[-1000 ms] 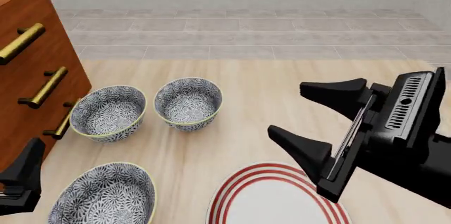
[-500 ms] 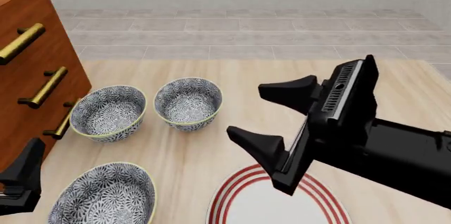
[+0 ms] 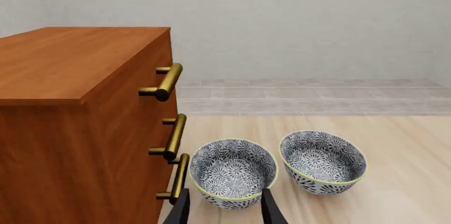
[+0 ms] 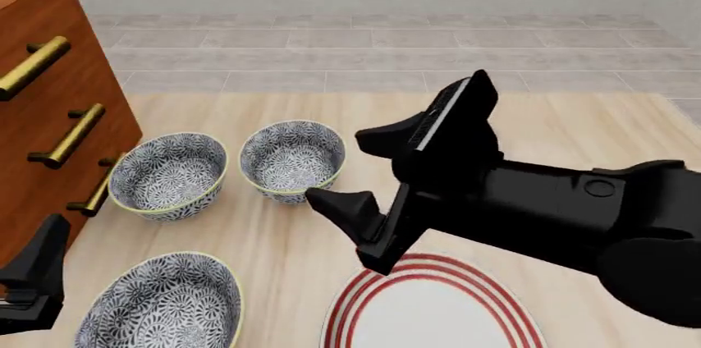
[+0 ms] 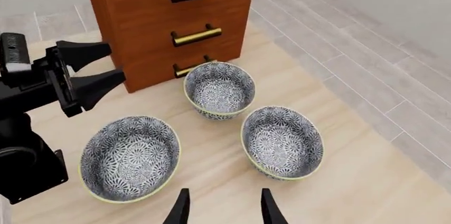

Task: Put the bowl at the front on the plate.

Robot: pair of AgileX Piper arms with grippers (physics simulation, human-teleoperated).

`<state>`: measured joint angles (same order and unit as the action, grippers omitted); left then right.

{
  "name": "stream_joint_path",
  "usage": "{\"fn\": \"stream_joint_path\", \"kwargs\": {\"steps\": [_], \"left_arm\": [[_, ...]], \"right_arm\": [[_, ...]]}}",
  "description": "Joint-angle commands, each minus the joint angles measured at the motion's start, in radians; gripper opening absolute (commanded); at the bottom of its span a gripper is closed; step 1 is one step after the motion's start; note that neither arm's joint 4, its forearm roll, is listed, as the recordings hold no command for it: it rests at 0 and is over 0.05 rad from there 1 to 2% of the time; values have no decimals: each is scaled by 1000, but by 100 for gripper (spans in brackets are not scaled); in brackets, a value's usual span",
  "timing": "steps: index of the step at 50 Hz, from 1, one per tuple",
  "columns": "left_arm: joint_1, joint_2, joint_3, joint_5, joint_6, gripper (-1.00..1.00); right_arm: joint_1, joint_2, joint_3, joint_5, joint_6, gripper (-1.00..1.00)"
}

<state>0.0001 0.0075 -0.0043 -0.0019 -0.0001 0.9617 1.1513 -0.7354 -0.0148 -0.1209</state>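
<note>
Three round deep bowls with a dark grey and white flower pattern sit on the pale wooden table (image 4: 613, 130), and all three have nothing in them. The bowl (image 4: 162, 303) at the front is near the left corner, close to the camera. The two other bowls, the left back bowl (image 4: 169, 174) and the right back bowl (image 4: 292, 159), stand side by side farther away. The left one is just beside the brown wooden chest of drawers (image 4: 49, 110) with gold handles. The flat white plate with red rings (image 4: 432, 307) lies to the right of the bowl, a little apart from it, and its visible part has nothing on it.

Since a second ago the black right gripper (image 4: 356, 171) has swung over from the right side to the middle. It now hangs in the air above the far edge of the plate, near the right back bowl. Its fingers are wide apart and hold nothing. The bowls and plate have not moved.

The black left gripper (image 4: 31, 282) waits low at the left edge, beside the bowl. Its fingers (image 5: 88, 52) are apart too and hold nothing.
</note>
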Motion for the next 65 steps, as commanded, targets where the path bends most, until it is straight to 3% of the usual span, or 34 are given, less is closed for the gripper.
{"fn": "stream_joint_path", "kwargs": {"steps": [1, 65], "left_arm": [[0, 0, 0, 0, 0, 100], [0, 0, 0, 0, 0, 100]], "right_arm": [[5, 76, -52, 15, 10, 100], [129, 382, -245, -16, 16, 100]]}}
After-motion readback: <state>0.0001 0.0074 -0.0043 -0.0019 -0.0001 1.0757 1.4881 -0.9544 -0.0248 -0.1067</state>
